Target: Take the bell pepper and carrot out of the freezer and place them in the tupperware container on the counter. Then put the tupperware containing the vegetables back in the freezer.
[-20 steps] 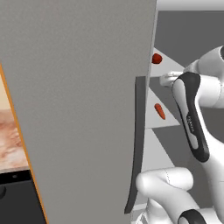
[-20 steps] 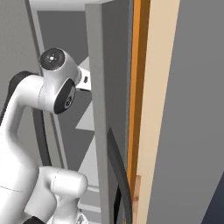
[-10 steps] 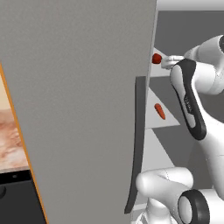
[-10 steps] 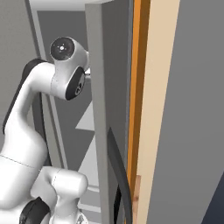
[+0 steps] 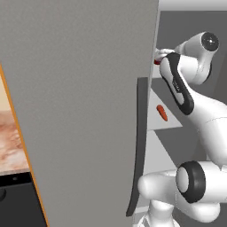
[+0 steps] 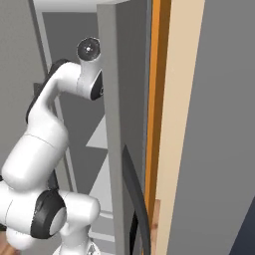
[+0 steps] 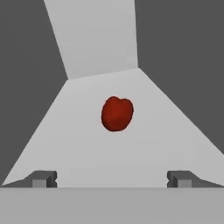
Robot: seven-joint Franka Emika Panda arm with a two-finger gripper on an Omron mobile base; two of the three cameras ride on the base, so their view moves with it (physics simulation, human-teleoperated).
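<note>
The bell pepper (image 7: 117, 113) is a glossy red lump lying on a pale grey freezer shelf (image 7: 175, 131). It lies straight ahead of my gripper (image 7: 112, 179), a short way beyond the tips. Both fingertips (image 7: 43, 178) stand wide apart with nothing between them, so the gripper is open. From the left base, my arm (image 5: 179, 86) reaches into the freezer at the upper shelf, where a sliver of the bell pepper (image 5: 156, 62) peeks out. The carrot (image 5: 162, 112) rests one shelf lower. The tupperware container is out of view.
The open freezer door (image 5: 88, 111) with its dark curved handle (image 5: 137, 146) stands close on the arm's left. The marbled counter (image 5: 9, 133) and a black appliance front (image 5: 17, 199) lie beyond it. An orange cabinet side (image 6: 157, 99) borders the freezer's right.
My arm has lifted from between the shelves to the upper shelf and reached further in toward the bell pepper. The gripper stayed open and the carrot has not moved.
</note>
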